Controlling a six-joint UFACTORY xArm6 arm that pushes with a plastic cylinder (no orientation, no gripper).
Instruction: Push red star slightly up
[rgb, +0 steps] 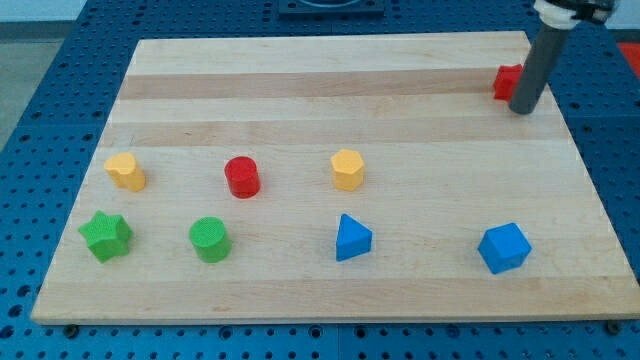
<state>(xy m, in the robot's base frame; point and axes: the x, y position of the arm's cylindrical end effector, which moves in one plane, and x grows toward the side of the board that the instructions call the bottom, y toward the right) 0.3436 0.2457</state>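
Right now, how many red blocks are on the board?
2. The red cylinder sits left of centre; the red star is at the view's top right, partly hidden behind my tip.

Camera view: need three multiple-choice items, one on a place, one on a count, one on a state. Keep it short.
1. Where is the red star?
A. near the board's top right corner
B. at the view's bottom left
C. between the two blue blocks

2. How many yellow blocks are on the wooden board?
A. one
B. two
C. four

3. How does my tip stand to the red star?
A. far off at the view's left
B. resting on the green star
C. right against its right side, partly hiding it

Answers:
1 A: it sits by the top right corner.
2 B: one at the left, one mid-board.
3 C: the rod covers the star's right edge.
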